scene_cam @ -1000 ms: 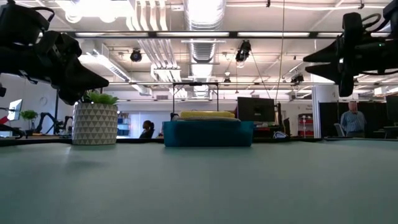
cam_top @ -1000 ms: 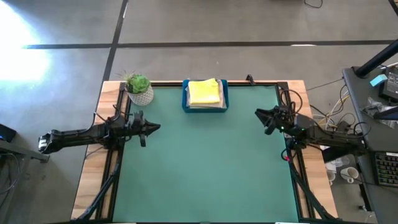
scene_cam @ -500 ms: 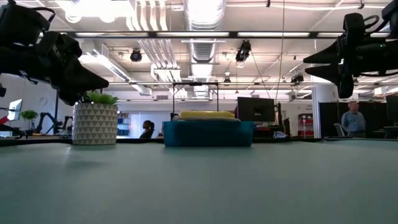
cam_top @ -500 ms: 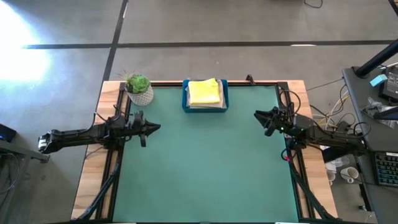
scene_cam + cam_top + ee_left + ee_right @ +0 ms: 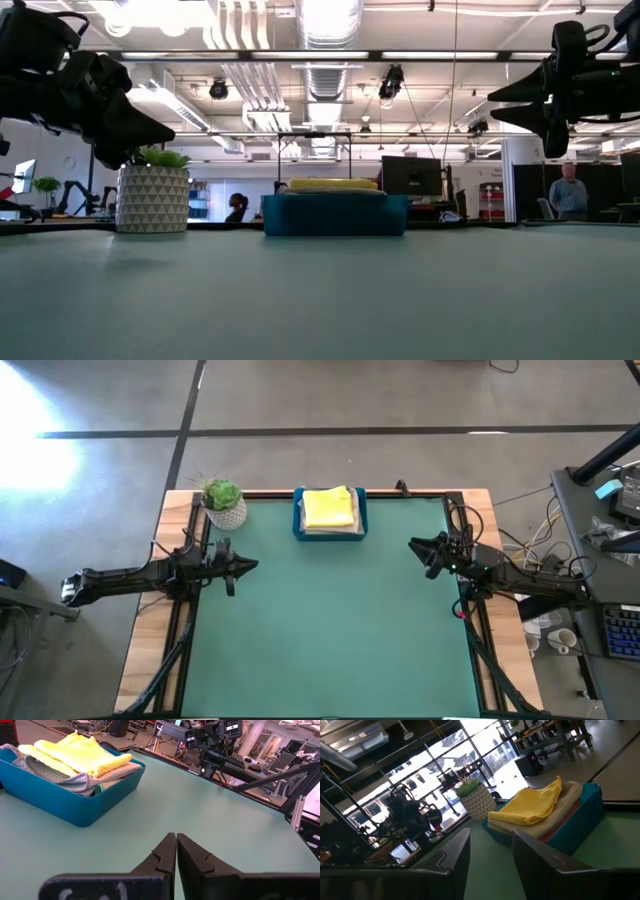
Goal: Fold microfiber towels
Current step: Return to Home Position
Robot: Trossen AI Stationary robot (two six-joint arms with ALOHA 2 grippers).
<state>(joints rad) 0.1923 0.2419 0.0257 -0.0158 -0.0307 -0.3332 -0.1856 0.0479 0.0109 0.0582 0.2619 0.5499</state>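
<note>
High view: folded yellow microfiber towel (image 5: pixel 328 508) in blue rectangular plastic tray (image 5: pixel 297 516), well apart from both jaws; left gripper (image 5: pixel 250 566) closed, empty; right gripper (image 5: pixel 414 545) parted, empty; homing step, next likely settling both at rest.

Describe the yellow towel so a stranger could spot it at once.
On the green table, find the blue tray at the far edge, beside the potted plant. The yellow towel tops its stack, folded, over a grey towel.

Yellow towel (image 5: pixel 75 752) tops grey towel (image 5: pixel 82 779) in blue tray (image 5: pixel 70 806) (pot (image 5: pixel 152 200): white with grey triangles)
</note>
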